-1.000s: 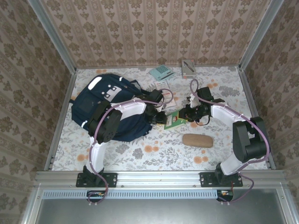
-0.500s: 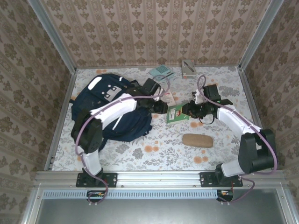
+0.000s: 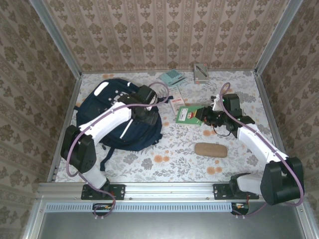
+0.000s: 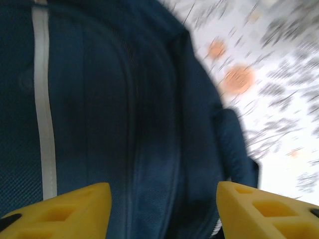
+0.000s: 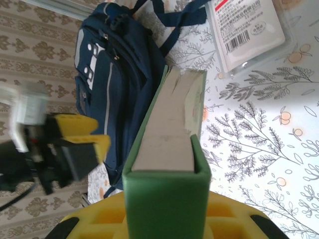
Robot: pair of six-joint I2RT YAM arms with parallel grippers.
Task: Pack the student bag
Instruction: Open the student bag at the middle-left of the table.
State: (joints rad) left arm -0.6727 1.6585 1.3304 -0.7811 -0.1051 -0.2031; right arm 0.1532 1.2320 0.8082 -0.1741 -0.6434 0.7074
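Navy student bag [image 3: 91,107] — lying flat, left side, white-striped.

Robot test booth; wallpapered walls [image 3: 164,35], aluminium frame [image 3: 169,188]

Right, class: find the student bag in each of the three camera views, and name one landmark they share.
Top external: student bag left of centre, under the left arm.
Left wrist: student bag across left and middle, close up, blurred.
Right wrist: student bag upper left, behind the green book.
Shared landmark: the floral table cover beside it.
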